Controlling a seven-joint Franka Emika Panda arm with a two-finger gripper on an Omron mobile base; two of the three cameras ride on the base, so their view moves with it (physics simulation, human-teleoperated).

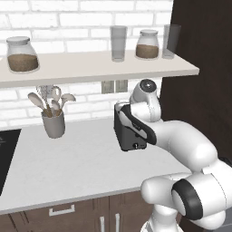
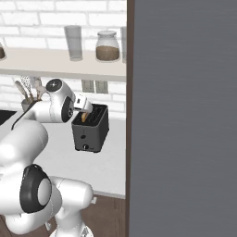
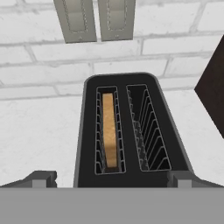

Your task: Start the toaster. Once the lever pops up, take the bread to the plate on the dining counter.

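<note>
Against the white brick wall, the dark toaster (image 3: 131, 131) stands on the grey-white worktop (image 1: 77, 158) with the bread (image 3: 110, 129) upright in its left slot, while the gripper (image 3: 111, 179) hovers spread wide and empty above, apparently lining up for the lever.

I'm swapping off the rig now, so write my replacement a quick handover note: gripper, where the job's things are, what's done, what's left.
Gripper: open, holding nothing, poised above the toaster.
Toaster: on the grey-white worktop by the brick wall, beside the dark tall cabinet.
Bread: down in the slot on the left in the hand view; the other slot is empty.
Done: arm brought over the toaster.
Can't tell: whether the lever has been pressed.
Left: start the toaster if needed, wait for the pop, then carry the bread to the plate on the dining counter.
</note>
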